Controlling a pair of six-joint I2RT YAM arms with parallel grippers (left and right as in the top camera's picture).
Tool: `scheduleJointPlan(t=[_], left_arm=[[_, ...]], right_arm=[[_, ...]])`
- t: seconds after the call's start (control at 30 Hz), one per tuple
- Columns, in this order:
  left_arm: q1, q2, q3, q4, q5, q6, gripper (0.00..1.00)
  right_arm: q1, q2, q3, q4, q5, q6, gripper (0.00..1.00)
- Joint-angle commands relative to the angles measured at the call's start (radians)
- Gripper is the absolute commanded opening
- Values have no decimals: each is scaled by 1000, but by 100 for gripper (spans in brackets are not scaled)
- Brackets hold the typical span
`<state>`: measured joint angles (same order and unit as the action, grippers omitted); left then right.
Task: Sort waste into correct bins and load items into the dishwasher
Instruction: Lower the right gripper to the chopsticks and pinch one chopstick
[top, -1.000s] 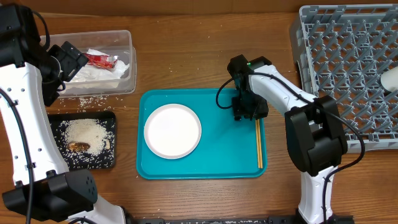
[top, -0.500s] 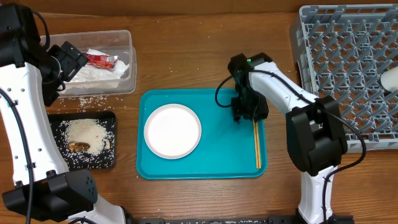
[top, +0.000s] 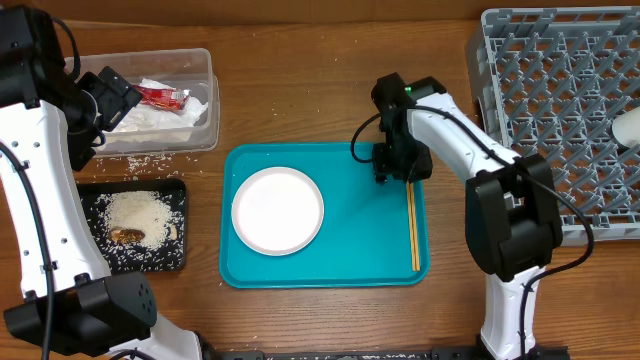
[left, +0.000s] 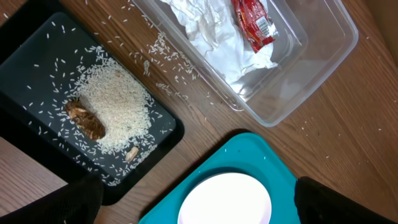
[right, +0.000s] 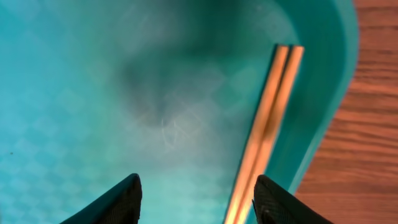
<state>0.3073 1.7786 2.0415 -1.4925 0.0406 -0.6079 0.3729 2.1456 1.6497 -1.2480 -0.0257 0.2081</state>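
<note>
The chopsticks (top: 414, 228) lie side by side along the right edge of the teal tray (top: 350, 262); they also show in the right wrist view (right: 268, 121). My right gripper (top: 392, 172) is open and empty, low over the tray at the chopsticks' far end (right: 196, 199). The white plate (top: 277, 210) sits on the tray's left half. The clear tub (top: 200, 100) holds napkins (left: 214, 43) and the red wrapper (left: 253, 23). The black tray (top: 178, 225) holds rice (left: 115, 106) and a brown scrap (left: 86, 118). My left gripper (left: 196, 211) is open and empty, high above the table near the tub.
The grey dish rack (top: 555, 100) stands at the right, with a white dish (top: 628, 128) at its right edge. Loose rice grains (top: 140, 160) lie on the wood between the tub and the black tray.
My right gripper has moved slightly up the tray toward the far end of the chopsticks. The left arm has not moved.
</note>
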Motion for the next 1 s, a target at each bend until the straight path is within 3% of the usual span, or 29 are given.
scheduleJointPlan(t=[0.0,0.7,0.83,0.9,0.97], left_arm=[[-7,14,2,2,0,-9,100],[-7,14,2,2,0,-9,100],[-7,14,2,2,1,-9,100],[-6,14,2,2,0,-9,100],[-6,14,2,2,0,-9,100]], right_arm=[[-1,-24,-48,23,19,-6,60],[0,-24,-127,100,-21,-1,59],[0,-24,-135,100,-31,3,41],[0,-25,-133,97,-63,6,19],[0,-25,-125,89,-87,6,8]])
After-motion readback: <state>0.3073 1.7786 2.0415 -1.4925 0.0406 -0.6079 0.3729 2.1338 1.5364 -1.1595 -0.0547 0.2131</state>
